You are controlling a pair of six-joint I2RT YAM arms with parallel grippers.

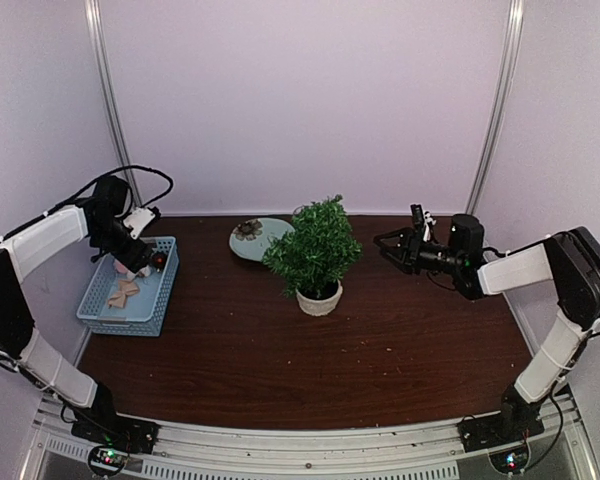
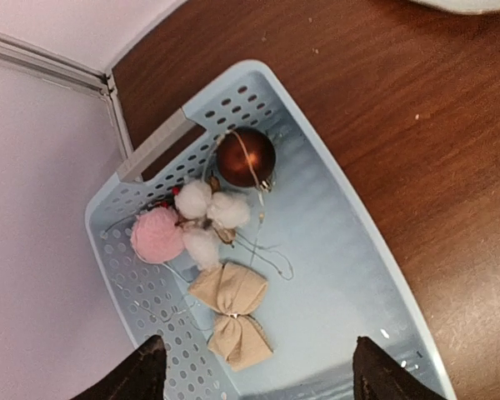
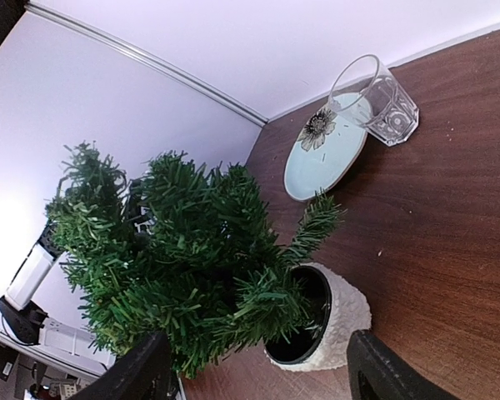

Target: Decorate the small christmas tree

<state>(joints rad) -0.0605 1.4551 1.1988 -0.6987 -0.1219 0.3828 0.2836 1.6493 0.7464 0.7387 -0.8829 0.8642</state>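
Right gripper [image 1: 385, 252] spread, small christmas tree [image 1: 315, 250] upright in pot [image 1: 320, 301], tip upward

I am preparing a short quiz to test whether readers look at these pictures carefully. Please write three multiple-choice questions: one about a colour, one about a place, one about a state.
1. What colour is the pot of the small christmas tree?
A) red
B) off-white
C) black

2. Where is the brown ball?
A) in the light blue basket
B) hanging on the tree
C) inside the pot

3. How is the left gripper?
A) shut on the brown ball
B) shut on a tree branch
C) open and empty above the basket

Answers:
1 B, the overhead view shows a pale, off-white pot.
2 A, the left wrist view shows it lying in the basket among other ornaments.
3 C, its fingers stand wide apart with nothing between them.
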